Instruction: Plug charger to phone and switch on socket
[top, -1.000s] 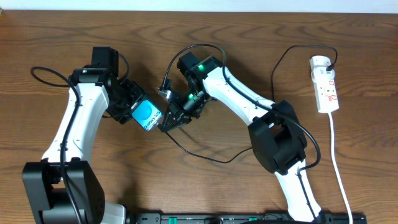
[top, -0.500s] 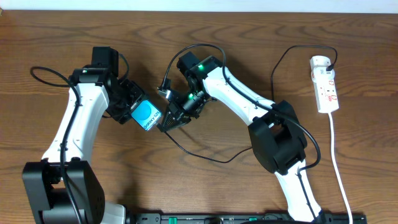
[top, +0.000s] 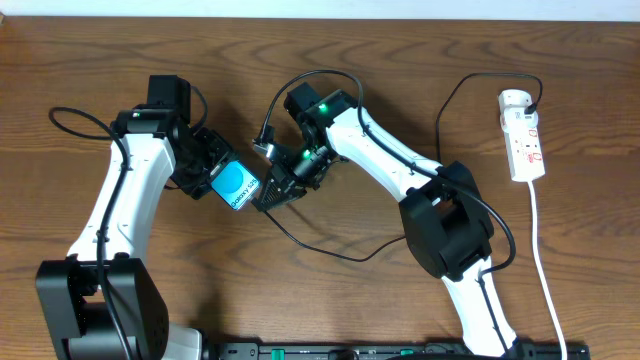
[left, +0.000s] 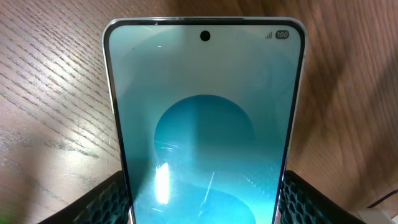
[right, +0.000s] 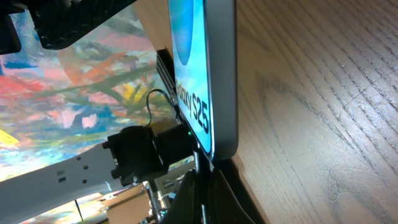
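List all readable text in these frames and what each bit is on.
"S25": on the phone screen in the right wrist view, after a word too foreshortened to read fully.
"100": top corner of the phone screen beside signal bars, left wrist view.
Red markings on the socket: too small to read.
Overhead, the phone's own text reads "Galaxy S25".

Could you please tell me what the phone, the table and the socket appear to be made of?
The phone: glossy glass front, showing reflections and fine scratches; silvery rim, perhaps metal. The table: wood or wood-look laminate, visible grain. The socket: smooth white plastic, probably.
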